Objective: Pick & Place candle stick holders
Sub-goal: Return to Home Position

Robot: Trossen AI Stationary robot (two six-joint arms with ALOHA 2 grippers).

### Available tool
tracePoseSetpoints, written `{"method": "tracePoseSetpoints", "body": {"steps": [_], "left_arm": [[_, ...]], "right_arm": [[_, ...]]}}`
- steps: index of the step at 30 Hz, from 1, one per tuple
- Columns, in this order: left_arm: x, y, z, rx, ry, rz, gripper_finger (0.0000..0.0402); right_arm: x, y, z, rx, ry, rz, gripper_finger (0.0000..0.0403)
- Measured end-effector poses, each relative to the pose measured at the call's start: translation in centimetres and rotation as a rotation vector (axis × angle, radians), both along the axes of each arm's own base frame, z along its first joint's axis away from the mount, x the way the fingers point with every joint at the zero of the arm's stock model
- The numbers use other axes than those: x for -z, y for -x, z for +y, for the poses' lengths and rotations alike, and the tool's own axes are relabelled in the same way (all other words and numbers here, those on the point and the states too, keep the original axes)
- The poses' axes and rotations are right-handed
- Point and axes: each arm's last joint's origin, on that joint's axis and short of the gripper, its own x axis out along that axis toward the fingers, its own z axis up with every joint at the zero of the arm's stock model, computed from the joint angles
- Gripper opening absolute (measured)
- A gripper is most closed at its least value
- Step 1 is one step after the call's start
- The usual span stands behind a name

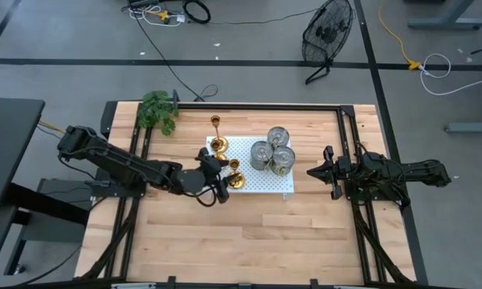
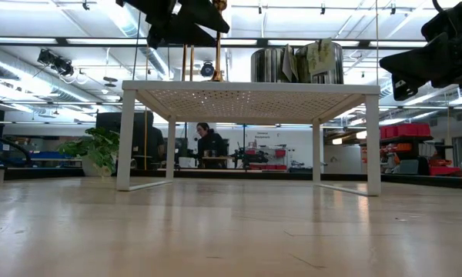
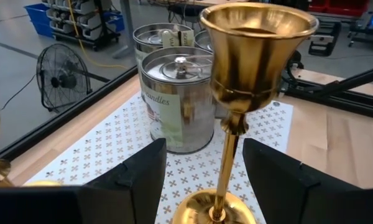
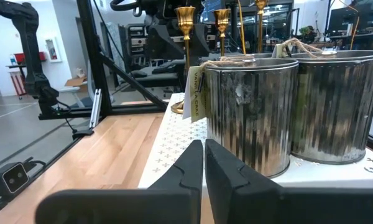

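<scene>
While the left gripper [image 3: 202, 168] is held open astride the stem of the candle stick holder [image 3: 258, 56] standing on the shelf [image 3: 105, 155], seemingly untouched, it could be toppled by a skewed retreat; the right gripper [image 4: 204, 152] is parked closed beside the shelf.

We see three metal candle tins [image 1: 275, 152] clustered on a white perforated shelf [image 1: 261, 186] on the wooden tabletop [image 1: 249, 237], a leafy plant [image 1: 157, 111] at its corner, and a fan [image 1: 328, 30] on the floor beyond.
</scene>
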Motion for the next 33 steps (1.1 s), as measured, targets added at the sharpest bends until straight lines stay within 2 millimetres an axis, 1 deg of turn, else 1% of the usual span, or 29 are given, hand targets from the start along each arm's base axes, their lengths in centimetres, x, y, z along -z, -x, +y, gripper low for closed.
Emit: {"method": "tracePoseSetpoints", "body": {"steps": [10, 13, 22, 33], "left_arm": [[0.0, -0.07, 0.13, 0.013, 0.007, 0.001, 0.0222], [-0.04, -0.08, 0.12, 0.013, 0.008, -0.003, 0.0217], [-0.05, -0.09, 0.12, 0.013, 0.008, -0.004, 0.017], [-0.05, -0.09, 0.12, 0.013, 0.008, -0.004, 0.0125]], "right_arm": [[0.0, 0.0, 0.0, 0.0, 0.0, 0.0, 0.0021], [0.0, 0.0, 0.0, 0.0, 0.0, 0.0, 0.0021], [0.0, 0.0, 0.0, 0.0, 0.0, 0.0, 0.0021], [0.0, 0.0, 0.0, 0.0, 0.0, 0.0, 0.0021]]}}
